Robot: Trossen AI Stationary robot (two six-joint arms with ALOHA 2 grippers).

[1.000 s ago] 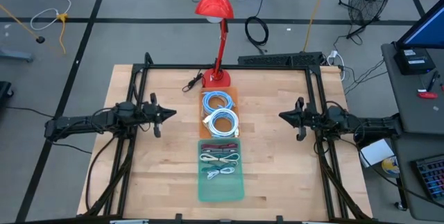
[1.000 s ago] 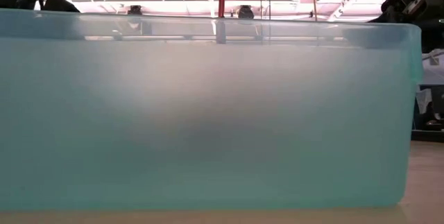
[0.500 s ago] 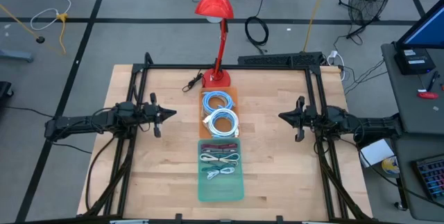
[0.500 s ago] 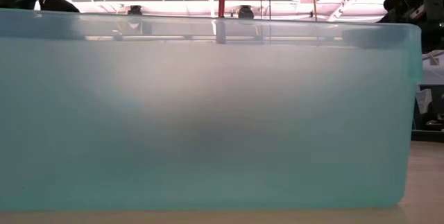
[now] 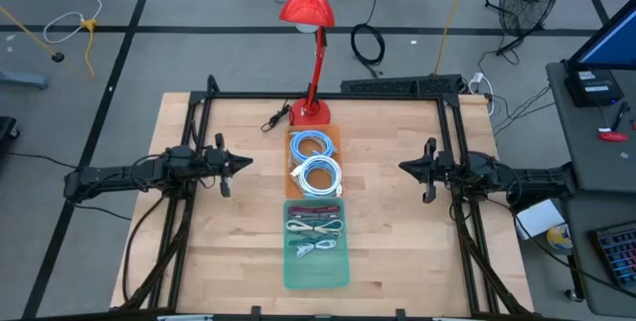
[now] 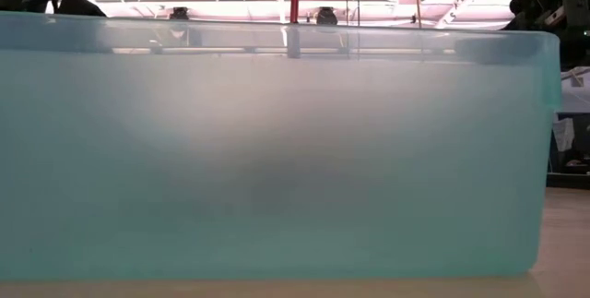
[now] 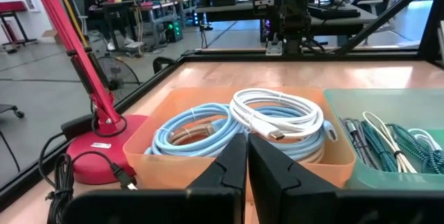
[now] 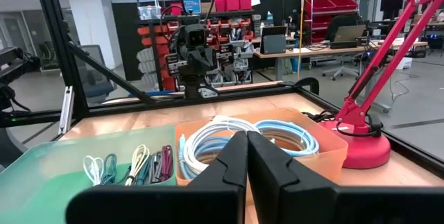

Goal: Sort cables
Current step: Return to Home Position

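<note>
Nothing is changing: the left end effector [image 5: 233, 162], centre-left, and right end effector [image 5: 414, 167], centre-right, are idling, both pinched together; cables [image 5: 317, 175] are lying binned, so sorting seems finished.

Coils [image 5: 320, 175] in the far bin [image 5: 338, 134] just before the lamp base [image 5: 310, 112], bundles [image 5: 316, 237] in the near bin [image 5: 318, 273]

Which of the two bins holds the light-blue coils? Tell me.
The orange bin, beside the red lamp's base, holds the light-blue coils; the teal bin has only short bundles.

Bare tabletop [image 5: 388, 232] flanks central bins [image 5: 318, 273]; red lamp [image 5: 307, 8] blocks far end.
</note>
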